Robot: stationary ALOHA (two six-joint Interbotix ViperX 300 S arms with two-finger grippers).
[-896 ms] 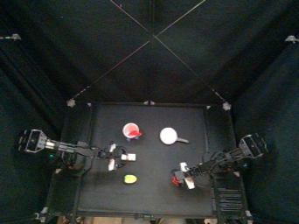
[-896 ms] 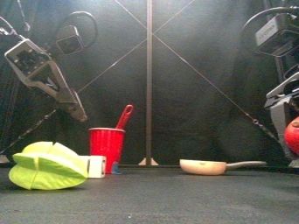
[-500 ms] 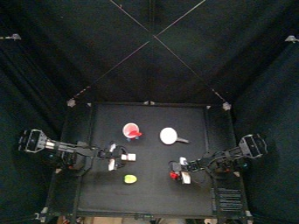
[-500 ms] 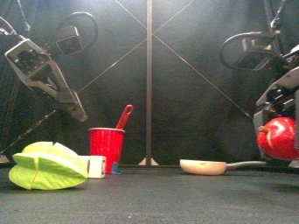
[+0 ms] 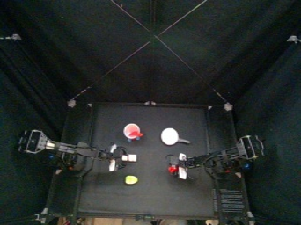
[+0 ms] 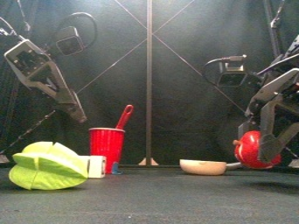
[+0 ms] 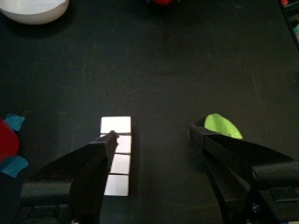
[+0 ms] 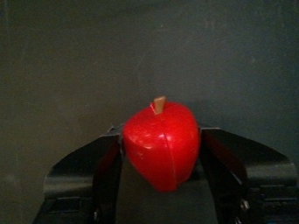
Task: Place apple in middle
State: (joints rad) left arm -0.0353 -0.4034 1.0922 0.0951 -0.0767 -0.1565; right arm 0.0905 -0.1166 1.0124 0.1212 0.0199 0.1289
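The apple point(image 8: 163, 143) is small, red, with a brown stem. My right gripper point(image 8: 163, 162) is shut on it and holds it above the black tabletop point(image 5: 153, 189). In the top view the apple point(image 5: 173, 168) is right of the table's centre, toward the front. In the front view the apple point(image 6: 251, 149) hangs at the right, off the surface. My left gripper point(image 7: 152, 140) is open and empty above the table, left of centre point(image 5: 115, 159).
A red cup point(image 6: 107, 147) with a spoon stands at the back left. A white dish point(image 5: 171, 135) sits behind centre. A yellow-green blob point(image 5: 130, 179) lies at the front left beside white blocks point(image 7: 115, 155).
My right gripper has carried the apple a short way, mostly toward the back. The left arm has not moved.
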